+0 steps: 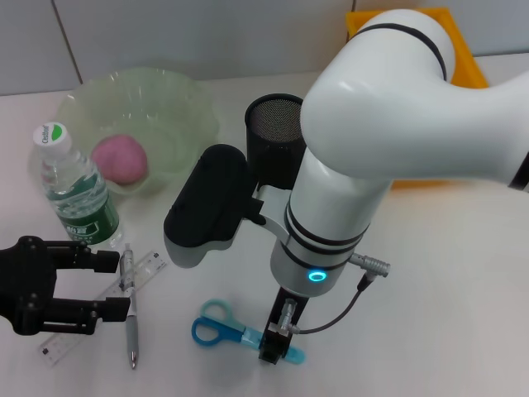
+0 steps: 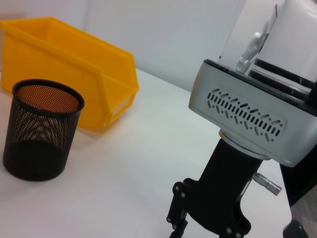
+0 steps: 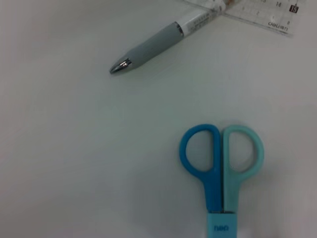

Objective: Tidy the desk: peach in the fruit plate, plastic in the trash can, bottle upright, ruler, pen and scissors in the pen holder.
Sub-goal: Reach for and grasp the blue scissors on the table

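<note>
A pink peach [image 1: 121, 159] lies in the green fruit plate [image 1: 190, 99] at the back left. The bottle [image 1: 78, 194] stands upright in front of the plate. Behind my right arm stands the black mesh pen holder [image 1: 277, 124] [image 2: 42, 131]. Near the front edge lie a clear ruler [image 1: 149, 269] [image 3: 262, 12], a grey pen [image 1: 131, 331] [image 3: 153, 47] and blue scissors [image 1: 216, 322] [image 3: 220, 163]. My left gripper [image 1: 120, 285] is open at the front left, its tips beside the pen and ruler. My right gripper [image 1: 277, 347] sits low over the scissors' blade end. Plastic is in view.
A yellow bin [image 1: 467, 62] [image 2: 74, 64] stands at the back right, beside the pen holder. My right arm's bulky wrist [image 1: 331, 207] hangs over the middle of the table, between the pen holder and the scissors.
</note>
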Controlling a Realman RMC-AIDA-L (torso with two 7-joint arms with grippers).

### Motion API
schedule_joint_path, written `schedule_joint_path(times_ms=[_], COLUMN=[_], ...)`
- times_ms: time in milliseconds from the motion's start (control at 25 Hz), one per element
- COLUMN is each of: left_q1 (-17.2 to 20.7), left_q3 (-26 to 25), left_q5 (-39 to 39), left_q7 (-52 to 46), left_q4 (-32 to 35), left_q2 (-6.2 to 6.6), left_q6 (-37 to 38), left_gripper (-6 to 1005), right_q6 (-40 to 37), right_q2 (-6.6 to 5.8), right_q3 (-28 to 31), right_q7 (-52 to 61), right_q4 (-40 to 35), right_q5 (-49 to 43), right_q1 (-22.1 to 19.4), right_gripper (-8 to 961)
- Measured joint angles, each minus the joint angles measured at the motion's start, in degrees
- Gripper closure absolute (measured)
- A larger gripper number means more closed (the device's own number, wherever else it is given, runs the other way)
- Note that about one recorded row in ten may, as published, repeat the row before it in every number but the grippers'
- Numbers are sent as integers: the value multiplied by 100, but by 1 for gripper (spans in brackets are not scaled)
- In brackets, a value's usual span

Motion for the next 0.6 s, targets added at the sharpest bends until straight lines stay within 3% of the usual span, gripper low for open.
schedule_joint_path(times_ms=[600], left_q1=[-45], left_q3=[0], left_q5=[-3], left_q7=[8], left_q4=[0], left_q2=[3], left_q6=[-24], left_gripper=[244], right_q6=[-51], right_q2=[0], right_q3=[-21], right_q7=[-44], right_q4=[60], right_q5=[127], right_q1=[33], right_gripper=[546])
